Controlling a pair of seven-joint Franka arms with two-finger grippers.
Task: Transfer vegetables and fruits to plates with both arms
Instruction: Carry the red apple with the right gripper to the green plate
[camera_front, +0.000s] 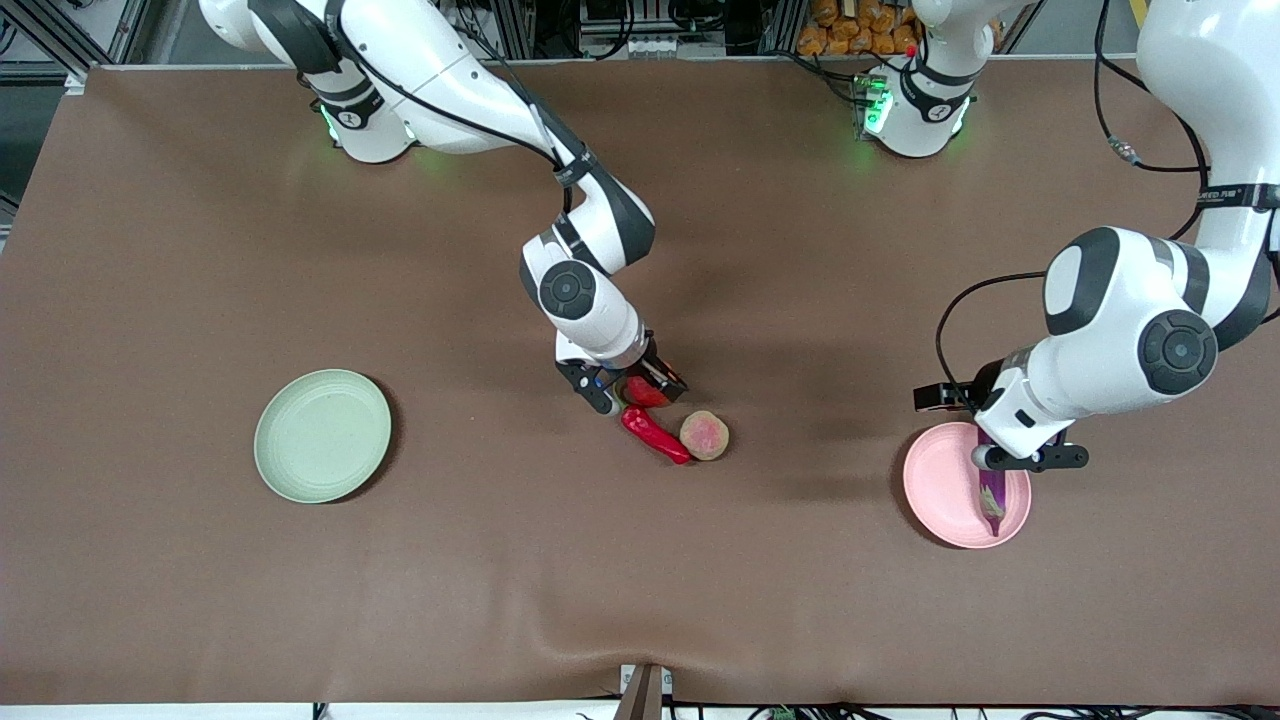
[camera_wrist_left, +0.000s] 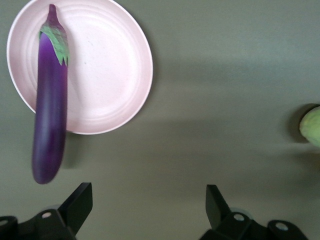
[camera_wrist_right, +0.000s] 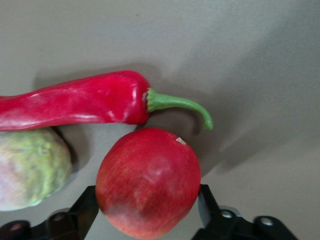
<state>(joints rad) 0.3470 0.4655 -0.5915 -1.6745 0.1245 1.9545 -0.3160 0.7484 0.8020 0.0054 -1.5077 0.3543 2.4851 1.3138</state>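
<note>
My right gripper (camera_front: 638, 392) is low at the table's middle, starting to close around the round red apple (camera_front: 645, 391), with a finger on each side of it in the right wrist view (camera_wrist_right: 147, 182). The red chili (camera_front: 655, 434) (camera_wrist_right: 75, 102) and the pinkish-tan peach (camera_front: 704, 435) (camera_wrist_right: 30, 170) lie close beside the apple, nearer the front camera. My left gripper (camera_front: 1030, 460) (camera_wrist_left: 148, 192) is open and empty over the pink plate (camera_front: 940, 485) (camera_wrist_left: 105, 75). The purple eggplant (camera_front: 992, 500) (camera_wrist_left: 50, 110) lies on that plate, its thick end overhanging the rim.
The pale green plate (camera_front: 322, 435) sits empty toward the right arm's end of the table. Brown cloth covers the table. A rounded greenish-tan thing (camera_wrist_left: 311, 125) shows at the edge of the left wrist view.
</note>
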